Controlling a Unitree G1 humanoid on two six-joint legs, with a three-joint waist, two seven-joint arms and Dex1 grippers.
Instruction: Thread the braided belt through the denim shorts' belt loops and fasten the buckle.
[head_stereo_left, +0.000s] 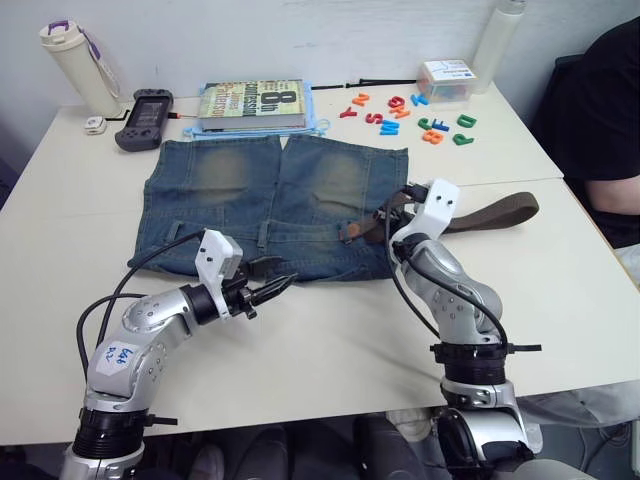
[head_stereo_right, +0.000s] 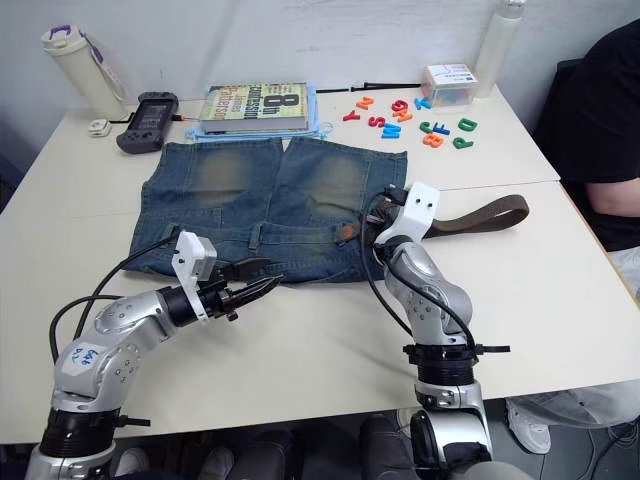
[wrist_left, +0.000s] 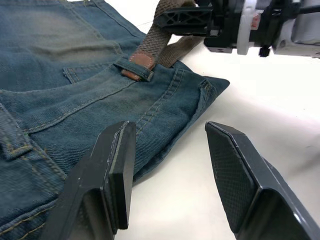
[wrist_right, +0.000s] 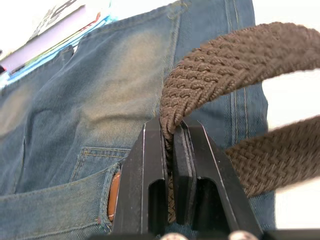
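Left hand (head_stereo_left: 272, 287) hovers at the near waistband edge of the denim shorts (head_stereo_left: 270, 205), fingers partly open, nothing held. The shorts lie flat on the tabletop (head_stereo_left: 320, 350), waistband toward the robot, legs pointing away.

Right hand (wrist_right: 170, 150) has its fingers pinched tight on a fold of the braided belt (wrist_right: 225, 60), just above the right part of the waistband. The tan leather tip (wrist_left: 141, 61) is already poked under one belt loop (wrist_left: 134, 70) there. The rest of the strap trails right across the tabletop (head_stereo_left: 500, 210); the buckle is not made out.

Step in hand, as judged: pull the tip through this loop and on toward the next.
- Keep the strap flat and low along the waistband; a twisted braid would snag.
- Use the left hand to pin the denim or take the tip as it emerges.
- Feed slack from the right rather than dragging the shorts.

Beyond the shorts: a book (head_stereo_left: 252, 104), a game controller (head_stereo_left: 143, 118), coloured letters (head_stereo_left: 410, 115).
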